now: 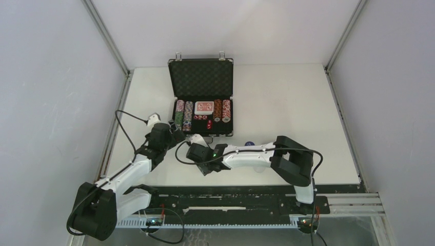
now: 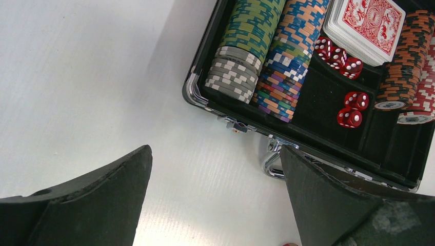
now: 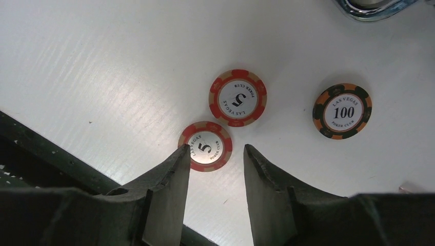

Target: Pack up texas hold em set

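Black foam lines the raised lid of the case [image 1: 200, 78], which stands open in the upper middle of the top view on the white table [image 1: 287, 102]. From the left wrist, its tray fills the upper right of the frame. A green-and-grey chip row [image 2: 241, 46] lies along the left wall and a blue-and-purple chip row [image 2: 287, 56] touches it. The red card deck [image 2: 367, 28] sits at the top, with an orange-and-black chip row [image 2: 408, 61] to its right and a red-and-white chip row [image 2: 423, 95] at the frame's edge. Three red dice [image 2: 338, 55] lie just below the deck, and two more dice [image 2: 351, 108] lie lower in the middle of the tray. The chrome handle [image 2: 272, 156] juts from the case's near wall. The left gripper [image 2: 215, 150] hangs over bare table just in front of the case, its fingers spread wide with nothing between them. In the right wrist view three loose chips lie flat on the table: a lower 5 chip [image 3: 205, 146], an upper 5 chip [image 3: 237, 97] close beside it, and a 100 chip [image 3: 342, 111] apart to the right. The right gripper [image 3: 216, 151] hovers above them, jaws parted a little and holding nothing, with the lower 5 chip at its left fingertip.
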`<control>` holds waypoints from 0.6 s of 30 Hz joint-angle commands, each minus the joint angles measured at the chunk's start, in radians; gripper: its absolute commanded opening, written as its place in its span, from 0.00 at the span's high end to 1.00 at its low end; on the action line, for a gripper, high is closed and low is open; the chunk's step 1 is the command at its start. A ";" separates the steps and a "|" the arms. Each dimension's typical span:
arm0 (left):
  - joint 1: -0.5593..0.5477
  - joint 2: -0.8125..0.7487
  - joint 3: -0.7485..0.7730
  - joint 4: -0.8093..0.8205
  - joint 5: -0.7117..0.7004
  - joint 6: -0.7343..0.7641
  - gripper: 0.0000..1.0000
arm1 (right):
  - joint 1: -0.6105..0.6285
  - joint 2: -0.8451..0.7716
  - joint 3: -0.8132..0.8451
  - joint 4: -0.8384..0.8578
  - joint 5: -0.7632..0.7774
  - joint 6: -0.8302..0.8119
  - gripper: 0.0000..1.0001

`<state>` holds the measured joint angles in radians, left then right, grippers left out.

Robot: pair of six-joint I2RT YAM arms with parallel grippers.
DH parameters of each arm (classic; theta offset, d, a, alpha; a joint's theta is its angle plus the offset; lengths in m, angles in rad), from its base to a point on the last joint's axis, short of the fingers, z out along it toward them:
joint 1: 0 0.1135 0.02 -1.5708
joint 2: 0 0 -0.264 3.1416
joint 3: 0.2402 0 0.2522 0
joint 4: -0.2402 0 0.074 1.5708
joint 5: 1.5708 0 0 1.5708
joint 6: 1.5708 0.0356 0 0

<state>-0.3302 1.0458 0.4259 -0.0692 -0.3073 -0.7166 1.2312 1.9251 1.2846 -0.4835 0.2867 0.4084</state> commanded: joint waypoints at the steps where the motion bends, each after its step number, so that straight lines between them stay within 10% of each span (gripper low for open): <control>1: 0.007 -0.001 0.047 0.032 -0.009 0.006 0.01 | -0.017 -0.075 0.013 0.016 0.015 -0.015 0.50; 18: 0.007 0.004 0.049 0.032 -0.006 0.006 0.01 | 0.015 0.010 0.037 0.030 -0.026 -0.009 0.36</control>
<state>-0.3302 1.0538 0.4259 -0.0692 -0.3077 -0.7162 1.2301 1.9099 1.2858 -0.4812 0.2722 0.3985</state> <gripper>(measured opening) 0.993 0.644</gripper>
